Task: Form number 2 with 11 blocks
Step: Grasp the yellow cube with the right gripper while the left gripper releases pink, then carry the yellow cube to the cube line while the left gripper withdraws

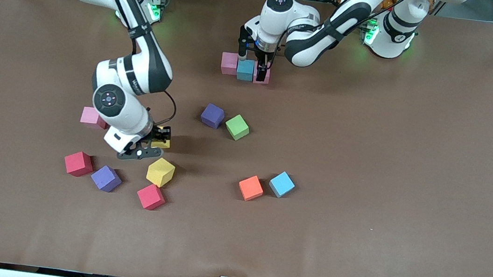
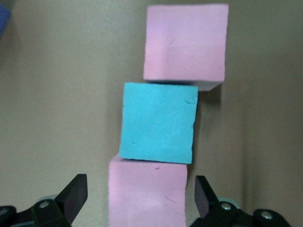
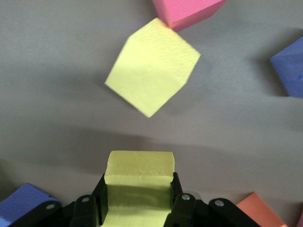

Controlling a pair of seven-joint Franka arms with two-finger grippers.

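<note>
Starting at the right arm's end of the table: a pink cube (image 1: pixel 89 116) sits partly hidden by the right arm, and nearer the front camera there's a red cube (image 1: pixel 78 163), a purple cube (image 1: pixel 105 178), a loose yellow cube (image 1: pixel 160 171) and a second red cube (image 1: pixel 151 196), all scattered and turned at odd angles. The right gripper (image 1: pixel 159 138) is clamped tight on another yellow block (image 3: pixel 138 182), held up over the table just above that cluster; in its wrist view the loose yellow one (image 3: pixel 151 66) lies a bit apart from the held one, not touching. Moving along toward the middle, a second purple cube (image 1: pixel 212 115) and a green cube (image 1: pixel 237 126) sit right beside each other, and nearer the camera an orange cube (image 1: pixel 250 188) and a light blue cube (image 1: pixel 282 184) are almost touching. Up near the robot bases is the start of the number 2: a row of pink (image 1: pixel 229 63), light blue (image 1: pixel 245 69) and pink (image 2: pixel 147 196), edges touching but a little staggered. The left gripper (image 2: pixel 141 194) is down around that last pink cube, jaws spread wide with a gap on each side, so it's not gripping anything.
</note>
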